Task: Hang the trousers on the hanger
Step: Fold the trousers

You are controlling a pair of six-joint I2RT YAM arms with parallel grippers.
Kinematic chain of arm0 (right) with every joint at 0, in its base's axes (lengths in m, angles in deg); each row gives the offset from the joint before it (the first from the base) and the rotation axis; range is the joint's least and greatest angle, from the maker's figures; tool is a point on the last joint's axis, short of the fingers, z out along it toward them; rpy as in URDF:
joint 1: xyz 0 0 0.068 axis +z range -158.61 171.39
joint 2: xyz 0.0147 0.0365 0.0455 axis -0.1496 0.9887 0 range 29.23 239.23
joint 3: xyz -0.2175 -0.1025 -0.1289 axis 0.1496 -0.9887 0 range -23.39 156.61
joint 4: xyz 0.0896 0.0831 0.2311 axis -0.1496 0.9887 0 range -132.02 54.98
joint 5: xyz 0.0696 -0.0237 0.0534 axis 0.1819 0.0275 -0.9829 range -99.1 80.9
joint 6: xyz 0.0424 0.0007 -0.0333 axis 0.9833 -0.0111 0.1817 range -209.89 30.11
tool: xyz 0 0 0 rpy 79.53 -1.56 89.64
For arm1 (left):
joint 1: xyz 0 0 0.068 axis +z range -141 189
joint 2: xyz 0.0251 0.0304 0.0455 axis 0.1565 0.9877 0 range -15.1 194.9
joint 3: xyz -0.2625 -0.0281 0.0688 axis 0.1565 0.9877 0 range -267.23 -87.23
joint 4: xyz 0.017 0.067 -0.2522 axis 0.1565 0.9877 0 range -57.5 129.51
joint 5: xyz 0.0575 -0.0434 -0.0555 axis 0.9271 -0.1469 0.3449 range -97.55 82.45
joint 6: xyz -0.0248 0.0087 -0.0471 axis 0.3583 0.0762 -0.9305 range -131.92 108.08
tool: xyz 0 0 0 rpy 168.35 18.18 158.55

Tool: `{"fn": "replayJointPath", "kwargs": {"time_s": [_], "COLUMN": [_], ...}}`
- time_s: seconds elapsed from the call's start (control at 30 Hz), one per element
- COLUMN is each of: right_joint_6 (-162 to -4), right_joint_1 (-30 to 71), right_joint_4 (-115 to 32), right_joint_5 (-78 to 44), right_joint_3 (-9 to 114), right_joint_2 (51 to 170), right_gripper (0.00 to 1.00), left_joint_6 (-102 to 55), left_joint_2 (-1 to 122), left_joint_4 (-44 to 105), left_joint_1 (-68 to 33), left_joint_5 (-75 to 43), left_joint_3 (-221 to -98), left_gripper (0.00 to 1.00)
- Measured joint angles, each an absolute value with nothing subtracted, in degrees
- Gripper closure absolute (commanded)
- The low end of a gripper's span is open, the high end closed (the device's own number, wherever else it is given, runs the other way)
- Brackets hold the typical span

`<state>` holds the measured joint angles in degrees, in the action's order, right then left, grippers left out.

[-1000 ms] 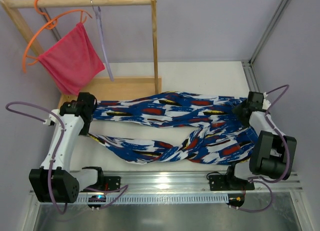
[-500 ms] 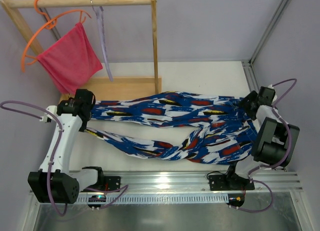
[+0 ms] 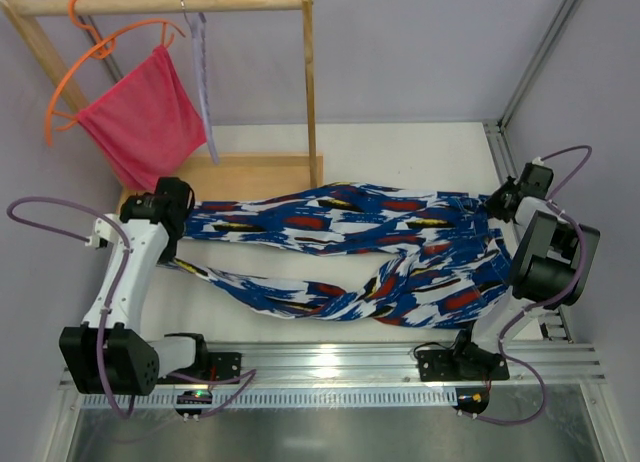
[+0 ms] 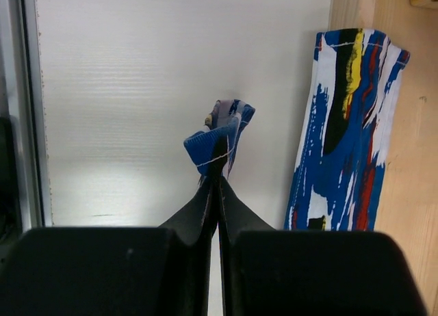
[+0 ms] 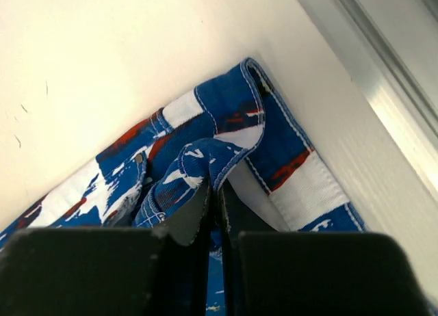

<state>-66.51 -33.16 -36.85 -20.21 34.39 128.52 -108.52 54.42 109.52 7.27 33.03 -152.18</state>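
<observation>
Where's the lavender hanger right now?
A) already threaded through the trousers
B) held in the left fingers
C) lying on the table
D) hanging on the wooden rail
D: the hanger hangs by its hook from the rail, well clear of the trousers spread on the table.

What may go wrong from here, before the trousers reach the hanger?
The left pincer and the right pincer each pinch only a small fold of the trousers; either fold may slip out on lifting. The front leg lies twisted on itself, so the legs may hang unevenly on the lavender hanger.
</observation>
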Motion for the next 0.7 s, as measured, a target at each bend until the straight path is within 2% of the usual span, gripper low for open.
{"fn": "replayJointPath", "kwargs": {"time_s": [0.23, 0.5, 0.7], "right_joint_6": [-66.58, -65.97, -65.97], "right_joint_1": [-33.07, -33.05, -33.03], "right_joint_4": [-32.33, -26.29, -23.23], "right_joint_5": [-16.67, -7.76, -4.74], "right_joint_3": [40.31, 44.64, 46.35], "right_joint_2": [130.75, 130.75, 130.75], "right_gripper": [0.96, 0.96, 0.96], "left_joint_6": [-115.27, -116.24, -113.90], "left_joint_2": [57.66, 61.92, 68.47], "left_joint_4": [109.47, 109.54, 109.54], "left_joint_1": [9.23, 22.41, 24.95], "left_joint_5": [35.48, 37.27, 37.42], "left_joint_3": [-152.90, -153.01, -154.45], "left_gripper": [1.00, 1.00, 0.97]}}
